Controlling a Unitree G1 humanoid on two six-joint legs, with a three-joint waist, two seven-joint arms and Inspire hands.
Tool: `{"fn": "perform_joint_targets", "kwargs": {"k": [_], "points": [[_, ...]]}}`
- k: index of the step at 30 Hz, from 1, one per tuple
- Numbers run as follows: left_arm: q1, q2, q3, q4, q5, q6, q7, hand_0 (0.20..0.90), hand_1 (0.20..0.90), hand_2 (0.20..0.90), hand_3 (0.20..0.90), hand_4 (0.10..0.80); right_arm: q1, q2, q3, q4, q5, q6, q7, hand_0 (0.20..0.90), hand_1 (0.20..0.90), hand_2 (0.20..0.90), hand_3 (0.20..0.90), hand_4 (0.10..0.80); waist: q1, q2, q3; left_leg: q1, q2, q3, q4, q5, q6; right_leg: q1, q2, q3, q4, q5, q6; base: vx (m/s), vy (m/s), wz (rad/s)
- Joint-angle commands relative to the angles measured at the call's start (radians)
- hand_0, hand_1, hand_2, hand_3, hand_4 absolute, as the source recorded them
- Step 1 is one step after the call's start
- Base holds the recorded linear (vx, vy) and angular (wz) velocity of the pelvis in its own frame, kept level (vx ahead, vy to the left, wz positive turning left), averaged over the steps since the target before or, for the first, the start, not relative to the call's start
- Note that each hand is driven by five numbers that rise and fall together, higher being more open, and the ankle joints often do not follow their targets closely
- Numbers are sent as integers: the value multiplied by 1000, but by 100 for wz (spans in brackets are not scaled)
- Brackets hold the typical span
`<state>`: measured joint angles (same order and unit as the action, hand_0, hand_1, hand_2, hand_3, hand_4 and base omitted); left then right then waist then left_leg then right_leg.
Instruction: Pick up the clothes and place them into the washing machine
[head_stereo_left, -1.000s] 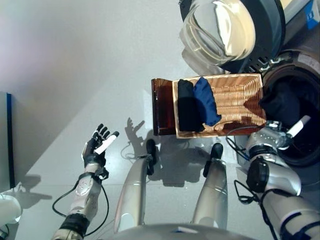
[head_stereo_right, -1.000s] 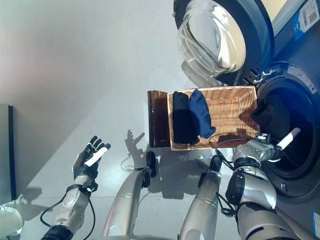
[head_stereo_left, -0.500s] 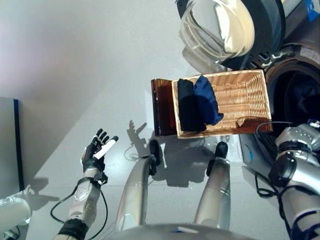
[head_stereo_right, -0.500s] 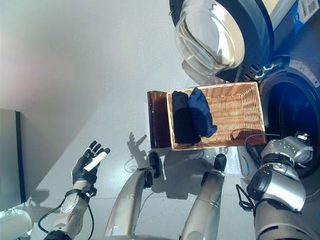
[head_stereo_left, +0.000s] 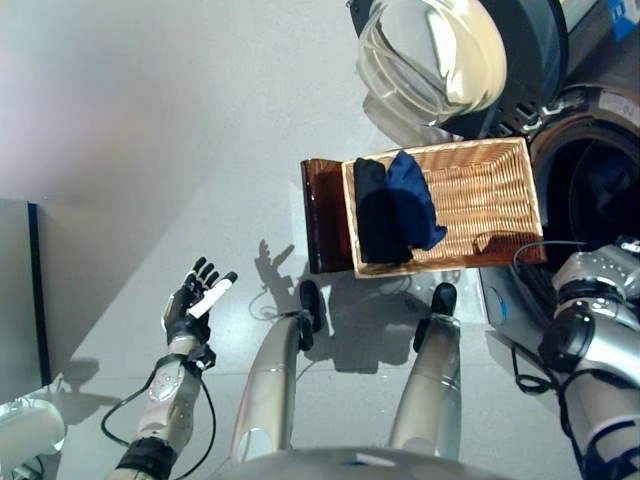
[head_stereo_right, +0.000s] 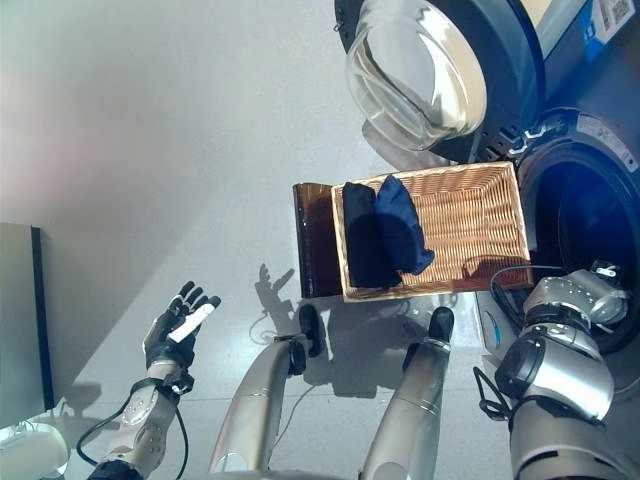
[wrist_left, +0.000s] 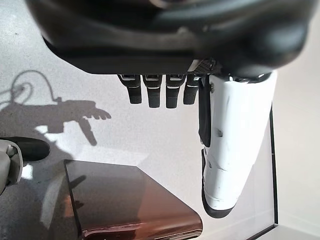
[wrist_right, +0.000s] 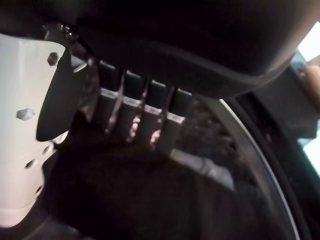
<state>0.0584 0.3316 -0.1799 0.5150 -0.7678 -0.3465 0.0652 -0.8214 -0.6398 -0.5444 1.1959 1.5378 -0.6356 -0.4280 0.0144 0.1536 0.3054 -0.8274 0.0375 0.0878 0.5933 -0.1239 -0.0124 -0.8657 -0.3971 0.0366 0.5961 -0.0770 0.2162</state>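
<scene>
Right hand (wrist_right: 135, 120) open above dark garment (wrist_right: 150, 200) inside drum (head_stereo_right: 590, 230)

Changes since one second ago:

- Robot's right hand (wrist_right: 135, 120): then outside the drum mouth, white-covered thumb raised, holding a dark garment at the rim of the round washing machine opening (head_stereo_right: 575, 215). Now inside the drum, hidden in the head views; only the silver-grey wrist shows at the rim. Fingers extended, not curled round anything.
- Dark garment (wrist_right: 150, 195): no longer bunched at the drum rim beside the woven wicker basket (head_stereo_left: 490, 195); now lying inside the dark drum, just past the right hand's fingers.
</scene>
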Motion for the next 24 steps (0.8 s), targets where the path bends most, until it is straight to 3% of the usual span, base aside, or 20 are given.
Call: {"fn": "perform_joint_targets", "kwargs": {"k": [1, 6, 11, 21, 24], "points": [[28, 66, 52, -9, -11, -52, 12, 900, 900, 900, 900, 800, 15, -123, 80, -23, -83, -96, 57, 900, 900, 900, 900, 800, -19, -5, -41, 81, 70, -77, 6, -58, -117, 11, 7, 18, -4, 95, -18, 0, 0, 0], [28, 66, 48, -6, -12, -54, 2, 900, 900, 900, 900, 800, 26, -118, 116, 3, -118, -39, 60, 900, 900, 900, 900, 800, -18, -19, -34, 82, 71, -86, 8, -53, -117, 22, 14, 15, -8, 97, -22, 0, 0, 0], [21, 77, 46, 2, 4, -52, -11, 900, 900, 900, 900, 800, 46, -112, 323, 77, -422, 169, 40, 900, 900, 900, 900, 800, -11, -47, -22, 91, 77, -89, 5, -44, -118, 44, 18, 0, -34, 116, -26, -14, -5, 0], [23, 83, 69, -8, 31, -73, -21, 900, 900, 900, 900, 800, 117, 29, 498, 51, -721, 250, 39, 900, 900, 900, 900, 800, -11, -75, -12, 103, 77, -96, -15, -26, -118, 74, 21, -14, -72, 137, -29, -18, -2, -1], [17, 79, 83, 6, 43, -79, -17, 900, 900, 900, 900, 800, 132, 98, 637, -9, -910, 286, 66, 900, 900, 900, 900, 800, -5, -81, -10, 96, 75, -96, -18, -17, -117, 71, 23, -13, -81, 145, -33, -13, 3, 0]]}}
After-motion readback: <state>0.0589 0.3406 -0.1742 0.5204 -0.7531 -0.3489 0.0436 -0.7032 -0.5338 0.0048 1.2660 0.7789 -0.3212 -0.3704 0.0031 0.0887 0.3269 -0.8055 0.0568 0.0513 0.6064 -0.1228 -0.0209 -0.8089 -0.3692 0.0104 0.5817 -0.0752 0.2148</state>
